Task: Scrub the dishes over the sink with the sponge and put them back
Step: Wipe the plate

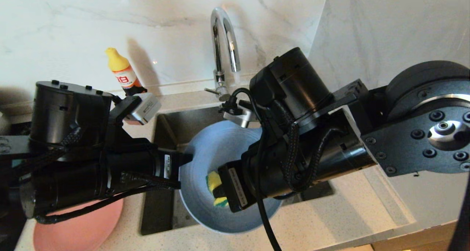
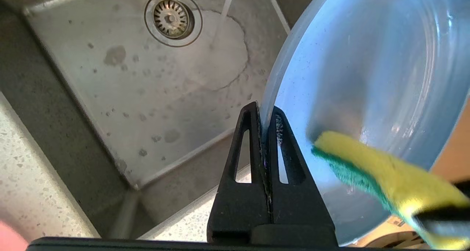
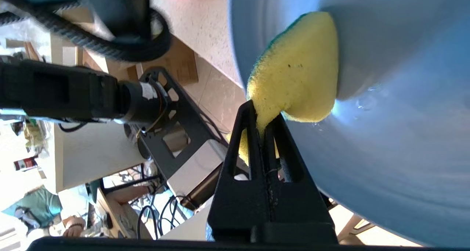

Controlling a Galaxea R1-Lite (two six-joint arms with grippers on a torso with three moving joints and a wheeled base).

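Right now the grey-blue plate [image 1: 216,151] hangs tilted over the sink [image 1: 172,129], its lower rim reaching past the sink's front edge above the table [image 1: 323,221]. The left gripper [image 2: 265,115] holds it by the rim, fingers [image 2: 244,148] pressed together on the plate's edge, one on each face. Against the plate's inner face lies the sponge [image 1: 214,186], yellow with a dark green scouring side, its green side turned toward the plate. The right gripper [image 3: 263,117] pinches the sponge across its middle between its closed fingers [image 3: 242,151], and the rounded body sits flat on the wet surface. Below, in the left wrist view, a thin stream of water falls onto the sink floor just beside the round drain strainer [image 2: 172,17]. Behind the sink's back edge rises the chrome gooseneck tap [image 1: 224,49]. A yellow-capped bottle [image 1: 121,72] stands by the wall near the sink's back left corner. The salmon-pink plate [image 1: 79,229] rests on the table at the sink's front left.
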